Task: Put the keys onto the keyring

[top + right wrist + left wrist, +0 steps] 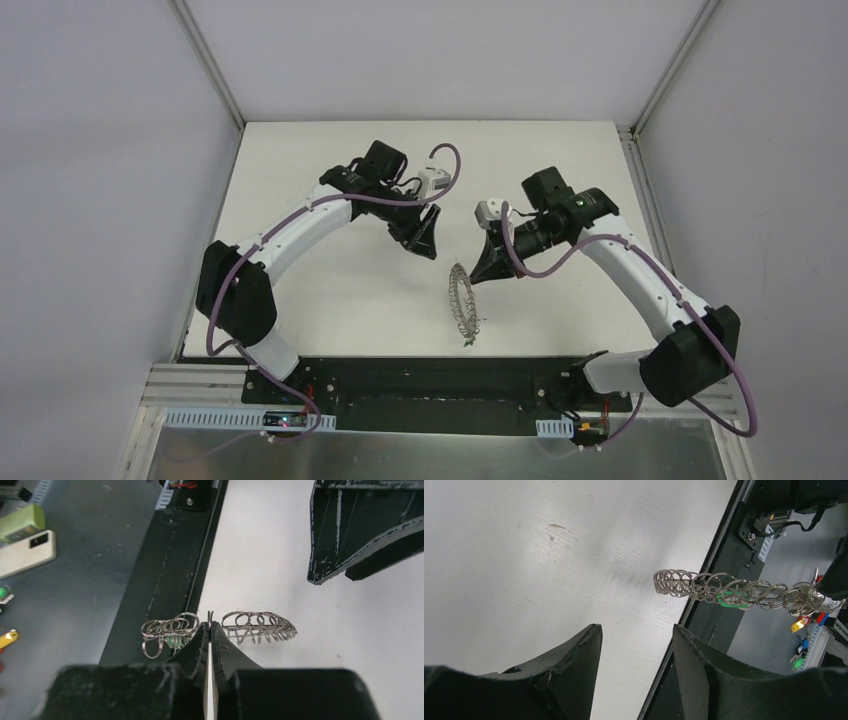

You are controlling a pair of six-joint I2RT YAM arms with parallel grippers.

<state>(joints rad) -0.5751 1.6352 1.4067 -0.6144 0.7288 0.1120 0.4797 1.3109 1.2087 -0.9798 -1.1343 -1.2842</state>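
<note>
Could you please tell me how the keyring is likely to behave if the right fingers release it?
Held on edge by the right gripper, the keyring would probably drop to the table. Its core looks like rigid metal, so it should keep its shape. Its thin wire loops hang loose and would likely shift and snag.

Shiny metal-wire keyring [461,300], matt white table [340,290]

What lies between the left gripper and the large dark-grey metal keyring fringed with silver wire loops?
Top view: bare white table between left gripper and keyring.
</note>
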